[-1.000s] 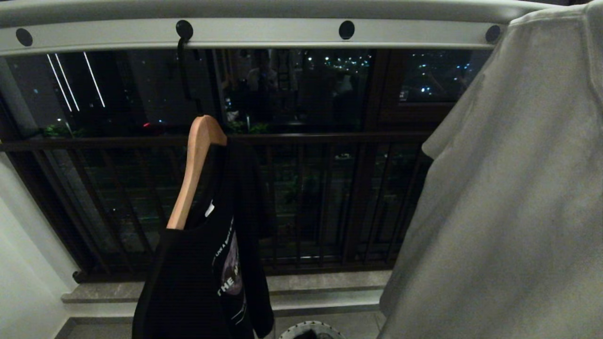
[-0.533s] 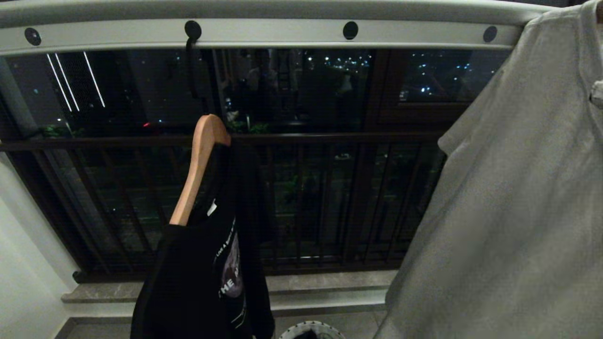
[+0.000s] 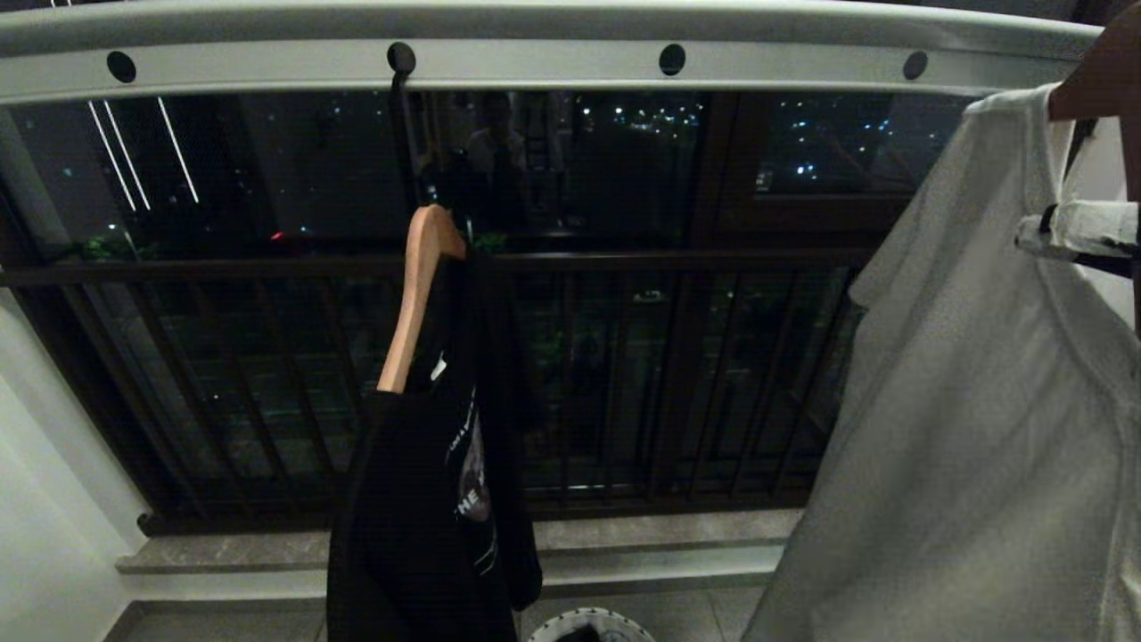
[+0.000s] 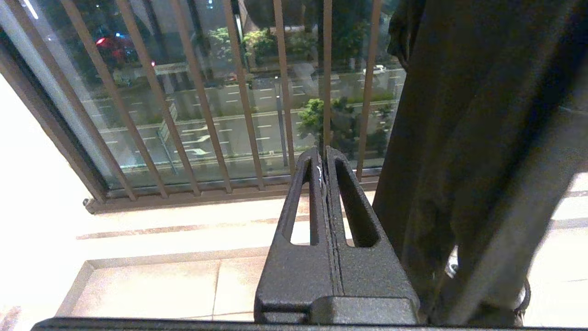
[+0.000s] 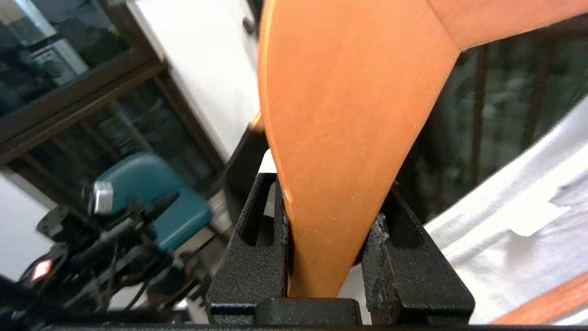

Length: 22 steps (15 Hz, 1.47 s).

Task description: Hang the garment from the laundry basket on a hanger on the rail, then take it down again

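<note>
At three o'clock of the head view, the right gripper [image 5: 328, 257] has its textured black fingers clamped on a smooth wooden hanger [image 5: 349, 138] carrying the soft whitish garment [image 3: 963, 428], below the perforated pale grey metal rail [image 3: 535, 64]. The left gripper [image 4: 325, 161] hangs with fingers together beside a black printed shirt [image 3: 428, 526]; the laundry basket [image 3: 588, 624] sits at six o'clock.

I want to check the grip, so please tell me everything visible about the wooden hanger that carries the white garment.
The wooden hanger is smooth orange-brown wood, broad and curved, branching at its upper part. The right gripper is shut on it, one black finger pressing each face. The white garment hangs on it, draped down at the right side of the head view, where only a dark brown end of the hanger shows, just below the rail. Its hook is not visible.
</note>
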### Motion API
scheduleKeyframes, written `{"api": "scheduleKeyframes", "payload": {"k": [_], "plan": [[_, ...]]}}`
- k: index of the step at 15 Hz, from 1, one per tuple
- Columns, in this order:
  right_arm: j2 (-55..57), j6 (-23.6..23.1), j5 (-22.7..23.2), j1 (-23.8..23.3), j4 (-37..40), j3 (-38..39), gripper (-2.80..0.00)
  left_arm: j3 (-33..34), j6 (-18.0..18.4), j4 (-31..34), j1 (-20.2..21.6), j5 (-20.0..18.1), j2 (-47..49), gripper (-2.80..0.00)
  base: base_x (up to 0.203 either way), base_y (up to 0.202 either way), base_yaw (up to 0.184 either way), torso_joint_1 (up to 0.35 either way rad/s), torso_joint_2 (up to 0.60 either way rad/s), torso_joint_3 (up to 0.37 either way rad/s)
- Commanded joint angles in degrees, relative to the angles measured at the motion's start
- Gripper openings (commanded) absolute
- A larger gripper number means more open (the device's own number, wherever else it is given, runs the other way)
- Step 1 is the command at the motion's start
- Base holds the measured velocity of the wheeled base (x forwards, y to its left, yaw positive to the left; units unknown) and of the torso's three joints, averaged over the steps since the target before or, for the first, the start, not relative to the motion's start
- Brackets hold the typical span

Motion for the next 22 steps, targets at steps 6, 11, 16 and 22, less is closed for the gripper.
{"api": "scheduleKeyframes", "payload": {"k": [6,11,16,22], "plan": [[-0.08,1.56,0.77,-0.45,-0.71,2.83,-2.8,0.18,0.01,-0.02,0.02,-0.01,-0.01,-2.8,0.0,0.0,0.0,0.0,0.0,0.0],[3.88,2.03,1.23,-0.66,-4.49,3.52,-2.8,0.18,0.01,-0.02,0.02,-0.01,-0.01,-2.8,0.0,0.0,0.0,0.0,0.0,0.0],[9.37,9.08,6.13,-5.17,-14.08,4.22,-2.8,0.1,0.01,-0.02,0.02,-0.01,-0.01,-2.8,0.0,0.0,0.0,0.0,0.0,0.0],[11.58,14.03,17.48,-13.06,-24.05,9.82,-2.8,0.18,0.01,-0.02,0.02,-0.01,-0.01,-2.8,0.0,0.0,0.0,0.0,0.0,0.0]]}}
